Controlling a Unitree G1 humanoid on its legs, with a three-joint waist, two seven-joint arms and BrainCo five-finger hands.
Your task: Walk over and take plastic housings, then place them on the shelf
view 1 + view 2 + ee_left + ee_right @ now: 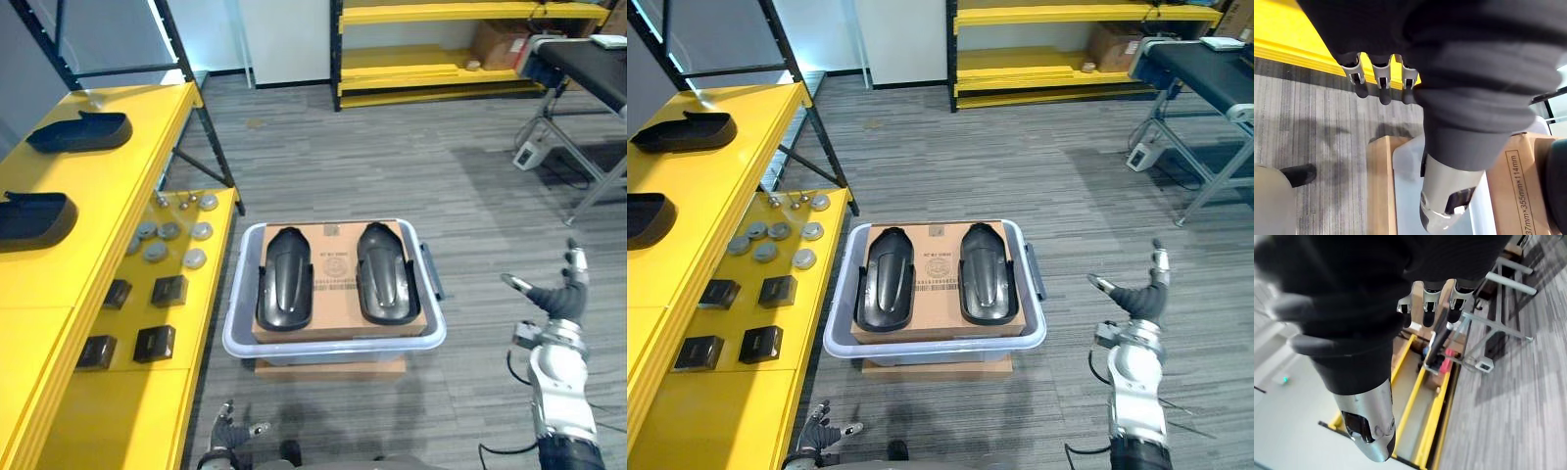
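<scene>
The left hand (229, 429) hangs low at the near edge, fingers (1382, 78) loosely spread and empty. Its wrist view adds the wooden block (1380, 186) under the bin (328, 349), just beyond those fingers. The right hand (560, 297) hovers right of the bin, fingers splayed, holding nothing. Two black housings (285, 277) lie side by side on a cardboard box (333, 257) in the bin, apart from both hands. Two shelved housings (80, 130) rest on the yellow shelf (59, 274) at left. The right wrist view catches a far yellow rack (1432, 416).
</scene>
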